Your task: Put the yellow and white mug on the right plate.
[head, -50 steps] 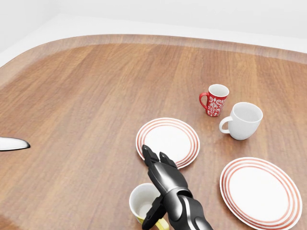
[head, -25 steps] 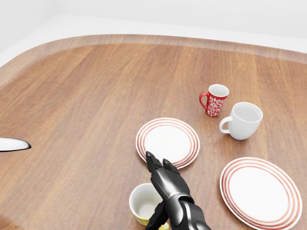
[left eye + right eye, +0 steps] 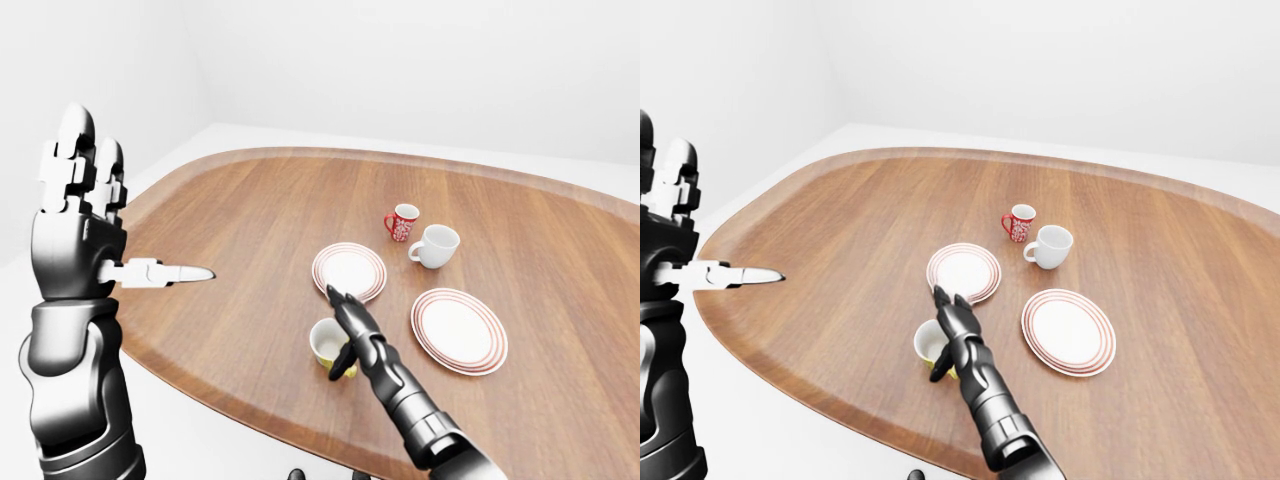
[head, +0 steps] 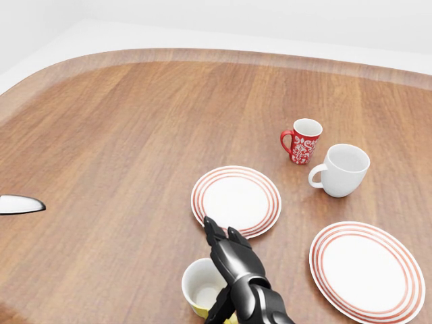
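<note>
1. Down at the bottom of the head view, the yellow and white mug (image 4: 202, 289) stands upright on the wooden counter (image 4: 121, 148), its mouth facing up, just below the left plate (image 4: 235, 200).
2. Over its right side reaches the right hand (image 4: 226, 253): two fingers lie extended across the rim toward the left plate, and the thumb drops down beside the handle. The fingers are spread and not clasped round the mug; whether they touch it I cannot tell.
3. The right plate (image 4: 366, 270), red-ringed like the other, lies bare to the right of the mug, well apart from it.
4. Above the right plate stands a white mug (image 4: 342, 169), handle to the left, and just beside it on the upper left a red patterned mug (image 4: 302, 141).
5. In the left-eye view, the left hand (image 3: 85, 215) is raised off the counter's left edge, fingers straight up and thumb pointing right, holding nothing.
</note>
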Available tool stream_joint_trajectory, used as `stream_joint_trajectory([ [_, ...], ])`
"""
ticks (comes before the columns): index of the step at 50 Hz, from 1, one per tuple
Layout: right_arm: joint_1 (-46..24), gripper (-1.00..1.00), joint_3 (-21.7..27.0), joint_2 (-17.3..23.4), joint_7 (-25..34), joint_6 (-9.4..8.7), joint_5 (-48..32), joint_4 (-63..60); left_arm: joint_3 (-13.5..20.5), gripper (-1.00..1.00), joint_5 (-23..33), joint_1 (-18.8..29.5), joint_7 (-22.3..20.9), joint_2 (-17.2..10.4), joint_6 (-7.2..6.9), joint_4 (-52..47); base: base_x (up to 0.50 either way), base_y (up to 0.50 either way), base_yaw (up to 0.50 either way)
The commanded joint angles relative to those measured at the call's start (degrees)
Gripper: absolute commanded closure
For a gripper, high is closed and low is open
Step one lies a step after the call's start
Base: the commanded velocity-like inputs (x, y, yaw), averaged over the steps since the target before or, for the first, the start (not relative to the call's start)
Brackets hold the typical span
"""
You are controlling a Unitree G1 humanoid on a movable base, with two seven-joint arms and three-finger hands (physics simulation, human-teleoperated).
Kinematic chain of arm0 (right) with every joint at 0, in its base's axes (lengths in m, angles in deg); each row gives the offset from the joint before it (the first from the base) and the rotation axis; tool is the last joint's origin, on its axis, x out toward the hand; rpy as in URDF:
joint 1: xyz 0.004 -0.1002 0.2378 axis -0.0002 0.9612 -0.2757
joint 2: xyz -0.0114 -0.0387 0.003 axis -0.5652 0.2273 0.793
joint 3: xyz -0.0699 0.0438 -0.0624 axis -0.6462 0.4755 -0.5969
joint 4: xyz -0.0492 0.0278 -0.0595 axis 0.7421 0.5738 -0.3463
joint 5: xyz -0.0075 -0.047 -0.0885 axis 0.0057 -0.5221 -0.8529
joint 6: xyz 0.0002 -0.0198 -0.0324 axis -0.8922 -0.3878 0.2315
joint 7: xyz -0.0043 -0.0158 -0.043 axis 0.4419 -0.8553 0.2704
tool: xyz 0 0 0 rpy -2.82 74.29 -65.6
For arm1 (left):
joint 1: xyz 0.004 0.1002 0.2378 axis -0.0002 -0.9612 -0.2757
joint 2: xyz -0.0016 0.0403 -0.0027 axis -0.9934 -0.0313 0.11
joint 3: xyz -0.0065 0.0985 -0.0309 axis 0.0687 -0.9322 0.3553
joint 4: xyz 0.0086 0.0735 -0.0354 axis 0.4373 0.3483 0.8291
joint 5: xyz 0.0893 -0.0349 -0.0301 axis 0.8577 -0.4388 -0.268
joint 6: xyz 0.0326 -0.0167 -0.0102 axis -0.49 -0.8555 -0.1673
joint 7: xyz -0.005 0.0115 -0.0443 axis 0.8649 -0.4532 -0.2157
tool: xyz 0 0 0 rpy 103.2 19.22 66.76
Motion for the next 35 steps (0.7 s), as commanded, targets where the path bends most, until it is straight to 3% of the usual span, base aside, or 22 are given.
stream_joint_trajectory([
  [1, -0.62, -1.00, 0.14, -0.14, -1.14, 0.79, 0.14, 2.49, 0.02, -1.00, 0.04, 0.03, -0.05, -0.01, 0.00, 0.03, 0.00, 0.00, 0.00],
  [17, -0.76, -1.00, 0.19, -0.09, -1.98, 1.66, 0.22, 4.37, 0.13, -1.00, -0.03, 0.08, -0.06, -0.06, 0.00, -0.54, 0.00, 0.00, 0.00],
  [18, -0.85, 0.69, 0.24, -0.09, -2.30, 1.65, 0.20, 4.55, 0.22, -1.00, -0.09, 0.07, -0.06, -0.10, 0.00, -0.79, 0.00, 0.00, 0.00],
  [19, -0.72, 1.00, 0.21, -0.05, -2.34, 1.70, 0.16, 4.38, 0.23, -1.00, -0.10, 0.09, -0.05, -0.11, 0.00, -0.78, 0.00, 0.00, 0.00],
  [26, 0.07, 1.00, 0.17, 0.01, -1.72, 0.79, -0.07, 1.80, 0.27, -1.00, -0.09, 0.02, -0.05, -0.08, 0.00, -0.83, 0.00, 0.00, 0.00],
  [35, -0.80, 1.00, 0.54, 0.04, -2.54, 1.28, 0.66, 2.77, 0.26, -1.00, -0.17, 0.21, 0.02, -0.18, 0.00, -0.19, 0.00, 0.00, 0.00],
])
